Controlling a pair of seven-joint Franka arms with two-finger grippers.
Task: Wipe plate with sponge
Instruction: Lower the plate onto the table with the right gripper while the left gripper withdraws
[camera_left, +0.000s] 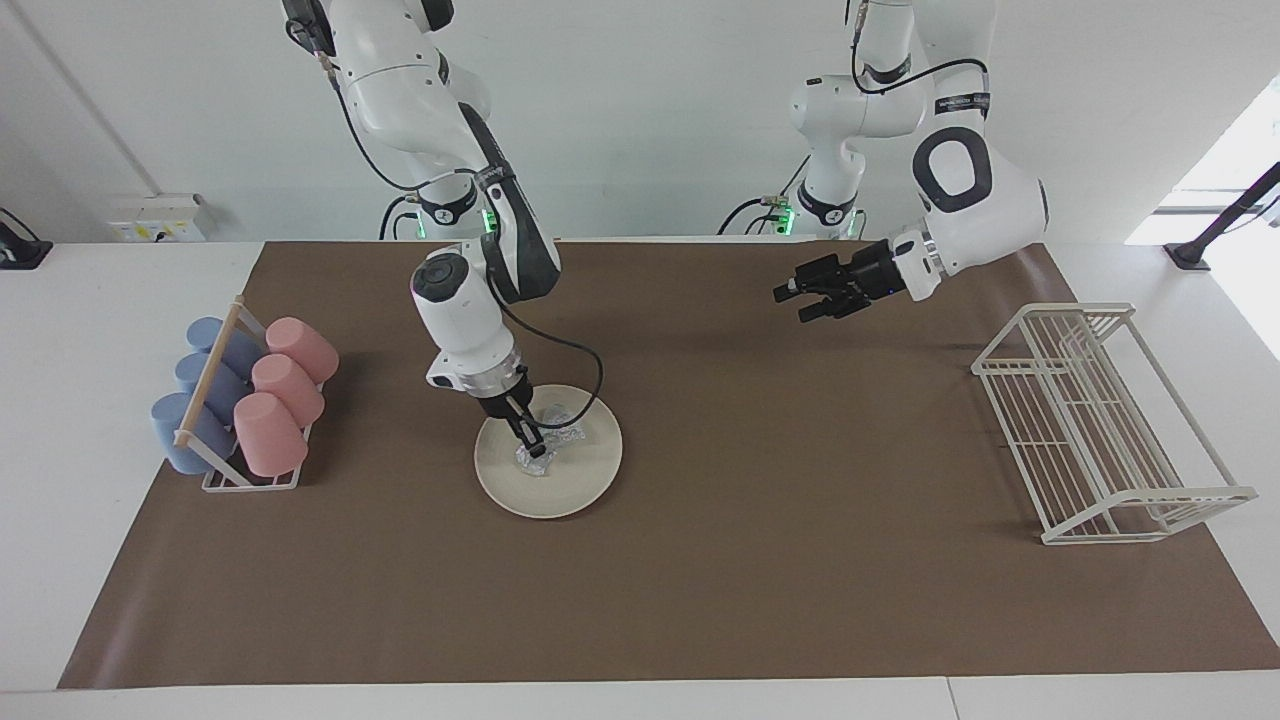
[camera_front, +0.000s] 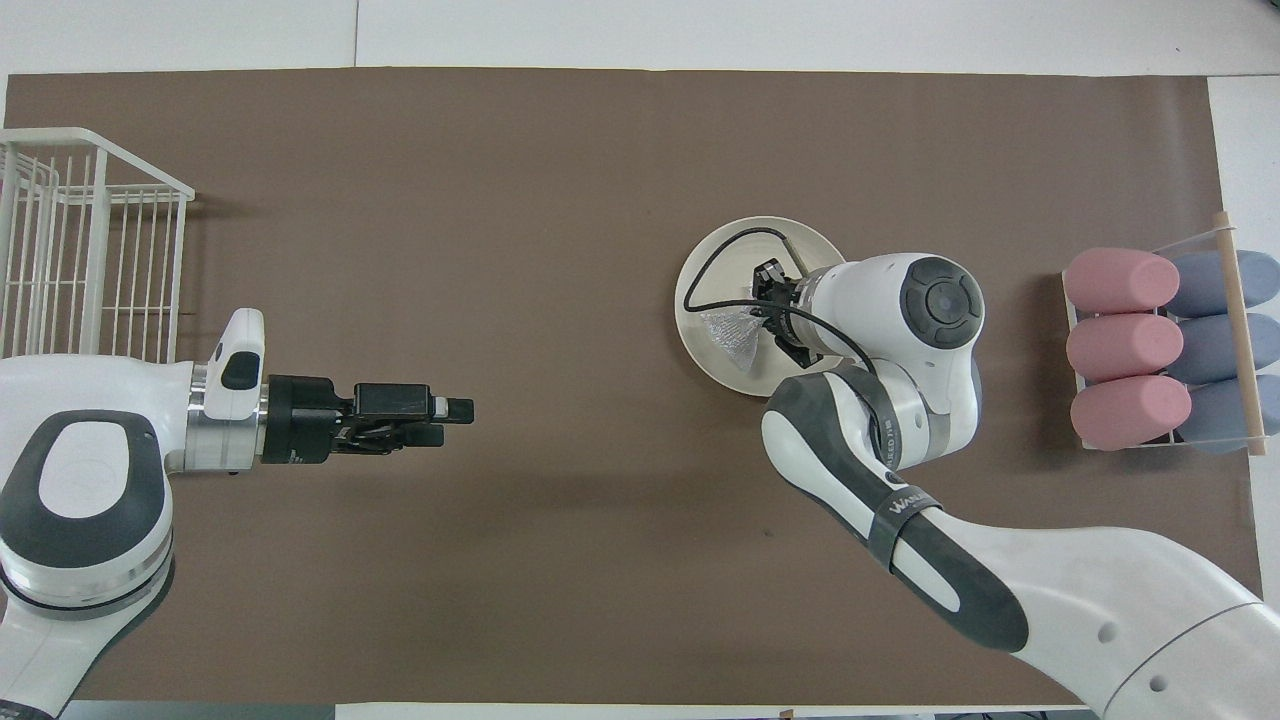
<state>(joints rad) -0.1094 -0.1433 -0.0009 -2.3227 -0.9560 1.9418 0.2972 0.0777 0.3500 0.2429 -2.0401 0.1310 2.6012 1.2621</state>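
The round cream plate lies flat on the brown mat, about mid-table. On it rests the silvery crinkly sponge, pressed down on the plate's middle. My right gripper points steeply down and is shut on the sponge. Part of the plate is hidden under the right arm's wrist in the overhead view. My left gripper hangs in the air over bare mat toward the left arm's end of the table. It is open, holds nothing and is moving.
A rack of pink and blue cups stands at the right arm's end of the table. A white wire rack stands at the left arm's end. A black cable loops from the right wrist over the plate.
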